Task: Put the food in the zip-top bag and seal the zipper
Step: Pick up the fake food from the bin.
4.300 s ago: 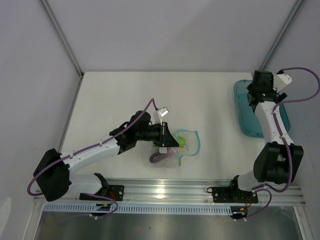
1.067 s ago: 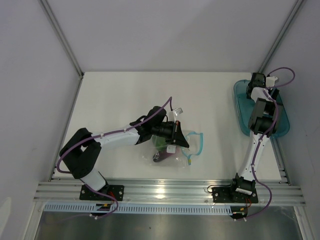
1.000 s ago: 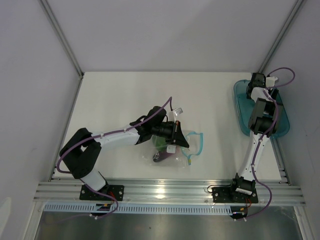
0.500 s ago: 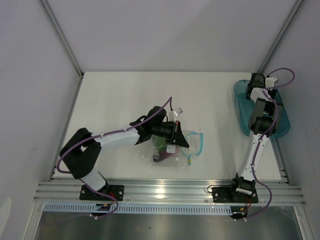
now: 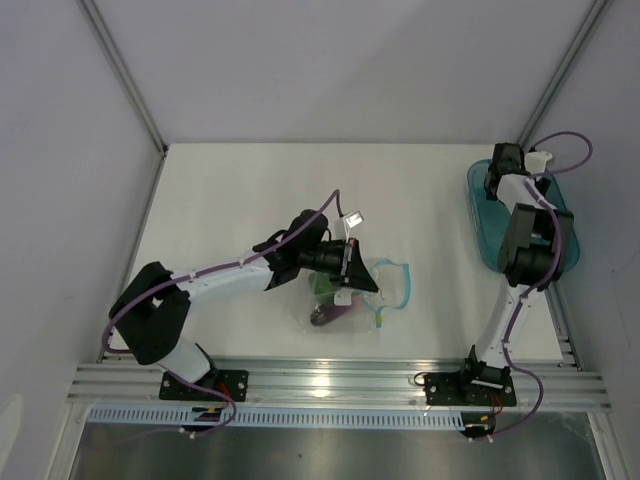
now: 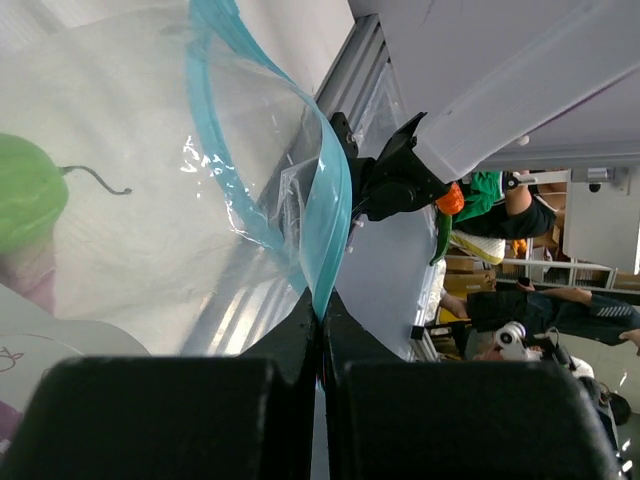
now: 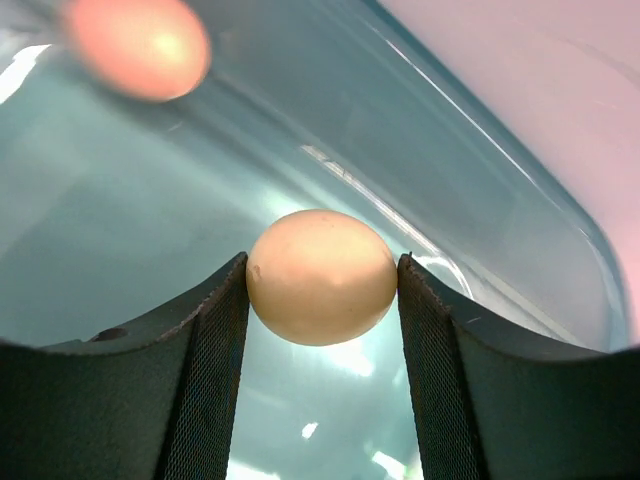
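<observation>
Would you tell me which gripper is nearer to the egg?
Right. The right gripper has its fingers on either side of the egg in the tray; the left gripper is across the table, shut on the zipper.

Clear bag (image 5: 365,300) crumpled at left gripper (image 6: 322,322) tip, teal zipper (image 6: 328,215) pinched there. Pale egg (image 7: 322,290) clamped between right gripper (image 7: 320,268) fingers.

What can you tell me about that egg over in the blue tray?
The egg is small, smooth, pale cream, matte like a plastic toy, unbroken. It sits over the translucent teal tray, the right arm's dark jaws touching both its sides. It is lifted off the tray floor. A blurred pink ball lies apart.
</observation>
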`<action>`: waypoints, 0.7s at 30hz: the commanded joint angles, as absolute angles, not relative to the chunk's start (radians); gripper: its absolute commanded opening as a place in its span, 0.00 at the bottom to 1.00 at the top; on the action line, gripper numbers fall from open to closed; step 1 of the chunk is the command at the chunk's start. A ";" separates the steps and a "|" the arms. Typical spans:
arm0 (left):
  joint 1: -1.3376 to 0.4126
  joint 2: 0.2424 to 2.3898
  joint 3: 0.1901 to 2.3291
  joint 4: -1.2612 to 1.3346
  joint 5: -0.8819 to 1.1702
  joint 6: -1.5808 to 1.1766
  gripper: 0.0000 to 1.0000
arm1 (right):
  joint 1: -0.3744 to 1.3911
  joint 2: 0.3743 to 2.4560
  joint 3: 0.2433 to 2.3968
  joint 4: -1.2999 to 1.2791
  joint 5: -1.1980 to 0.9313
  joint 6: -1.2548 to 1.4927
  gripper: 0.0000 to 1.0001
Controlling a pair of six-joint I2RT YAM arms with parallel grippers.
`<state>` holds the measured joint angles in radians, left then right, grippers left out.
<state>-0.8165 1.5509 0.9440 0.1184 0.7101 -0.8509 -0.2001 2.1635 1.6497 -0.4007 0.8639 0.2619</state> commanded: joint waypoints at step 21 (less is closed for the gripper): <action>-0.813 1.393 0.879 0.172 0.672 -0.884 0.01 | 0.492 0.959 1.053 -0.598 0.250 0.466 0.00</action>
<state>-0.8165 1.4357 0.8696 0.1726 0.6834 -0.9077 0.4103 1.0695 1.0897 -0.5632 0.3901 0.4347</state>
